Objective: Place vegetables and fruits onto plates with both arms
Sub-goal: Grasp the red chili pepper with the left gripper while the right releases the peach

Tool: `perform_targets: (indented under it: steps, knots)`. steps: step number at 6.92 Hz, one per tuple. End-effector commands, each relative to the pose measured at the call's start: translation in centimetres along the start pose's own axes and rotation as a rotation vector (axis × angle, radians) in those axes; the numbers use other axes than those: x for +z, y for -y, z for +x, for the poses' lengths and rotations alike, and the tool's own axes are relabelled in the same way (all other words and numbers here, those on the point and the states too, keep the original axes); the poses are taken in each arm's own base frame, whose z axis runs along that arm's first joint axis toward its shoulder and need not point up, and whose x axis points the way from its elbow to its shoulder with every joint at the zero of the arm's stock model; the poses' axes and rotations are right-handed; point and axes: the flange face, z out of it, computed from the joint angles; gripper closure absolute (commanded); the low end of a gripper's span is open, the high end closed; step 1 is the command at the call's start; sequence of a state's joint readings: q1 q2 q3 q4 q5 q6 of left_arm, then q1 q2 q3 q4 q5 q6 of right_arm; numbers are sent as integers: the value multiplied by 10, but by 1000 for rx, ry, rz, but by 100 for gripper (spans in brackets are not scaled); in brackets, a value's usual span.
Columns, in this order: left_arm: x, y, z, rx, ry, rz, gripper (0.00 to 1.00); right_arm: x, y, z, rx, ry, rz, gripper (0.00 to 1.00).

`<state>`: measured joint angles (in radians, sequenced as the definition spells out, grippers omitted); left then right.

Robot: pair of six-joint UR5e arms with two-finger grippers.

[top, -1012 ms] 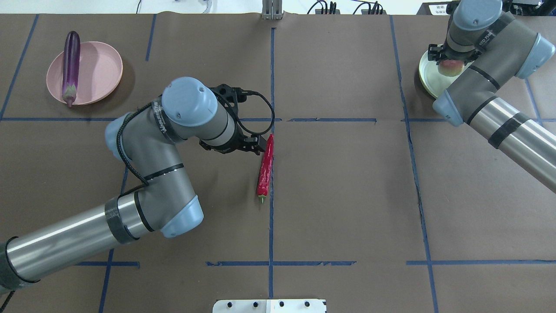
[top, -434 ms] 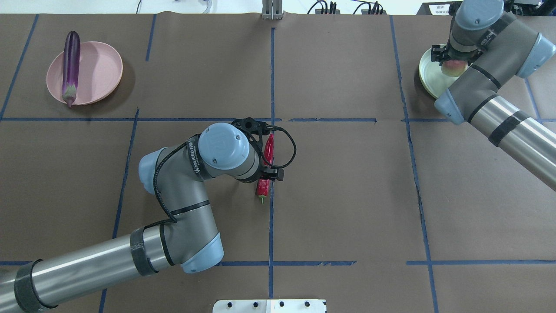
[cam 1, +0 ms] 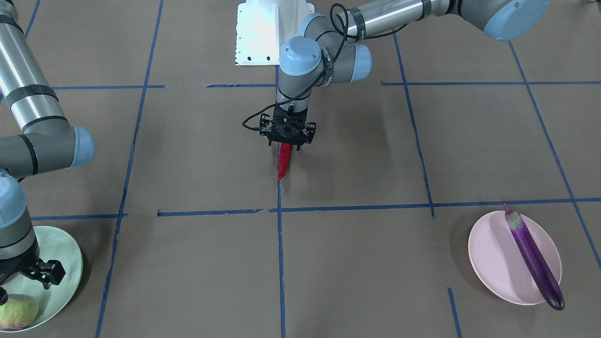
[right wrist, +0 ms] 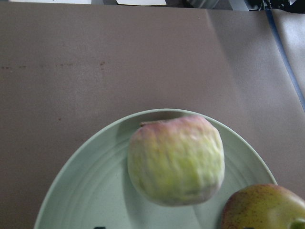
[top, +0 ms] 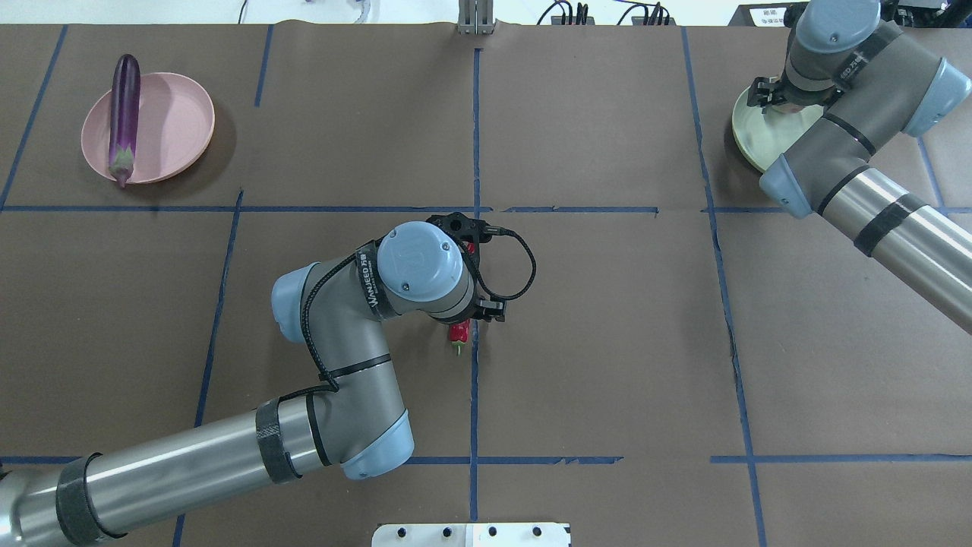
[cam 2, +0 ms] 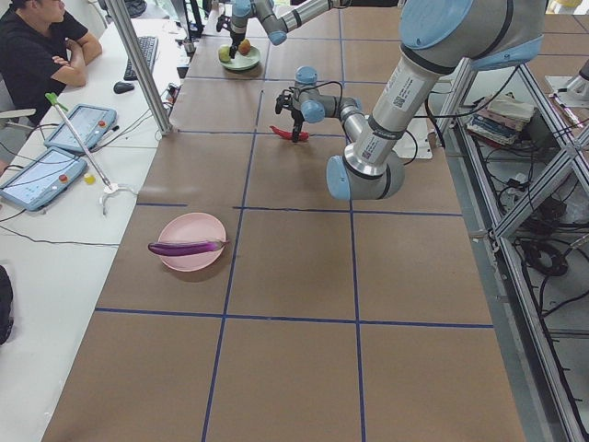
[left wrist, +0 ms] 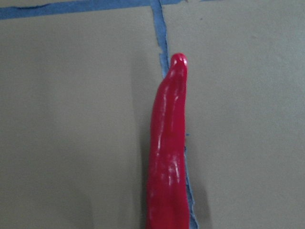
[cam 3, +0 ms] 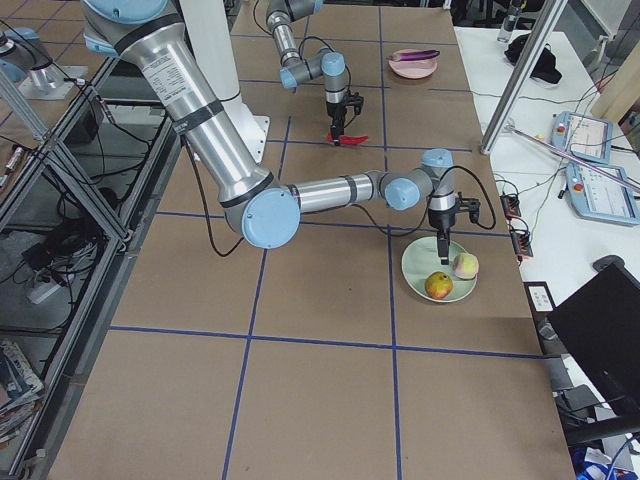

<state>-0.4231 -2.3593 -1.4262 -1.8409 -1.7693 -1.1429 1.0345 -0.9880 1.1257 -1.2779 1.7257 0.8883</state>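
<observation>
One item lay off any plate: the thin wrinkled red chili pepper (cam 1: 283, 164), stretched along a blue tape line (cam 1: 280, 234) mid-table. The black two-finger left gripper (cam 1: 286, 145) hung over it, jaws spread either side, seemingly lined up to pinch across its width. The right gripper (cam 1: 43, 275) hovered empty and unclenched over the pale green round plate (cam 1: 66, 253), clear of the pale pink-yellow peach-like fruit (right wrist: 176, 160) resting there.

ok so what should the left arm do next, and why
Probably lower the left gripper straight down and close it on the chili. The gripper hangs right above the chili, which lies flat on the table, not yet gripped and not on a plate.
</observation>
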Motion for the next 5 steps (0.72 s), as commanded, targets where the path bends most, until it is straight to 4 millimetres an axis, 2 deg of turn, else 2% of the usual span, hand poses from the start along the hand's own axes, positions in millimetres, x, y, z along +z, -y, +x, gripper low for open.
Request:
perform_targets:
  steps: [1,2,3,4,5]
  knots:
    - [1,2,-2,-3,5,1,100,-2,0,-1,-1,4,3,0]
    - [-6,12,-7,-12,4,16,100,-4,0,-2,-2,6,5,0]
    - [-25,40,-20,-36,1,53,100,-6,0,-3,-3,13,8,0]
    - [-59,81,-67,-83,7,125,100,-42,8,-8,-34,77,38,0]
    - [-74,103,-150,-141,56,169,100,-70,10,2,-27,177,1,0]
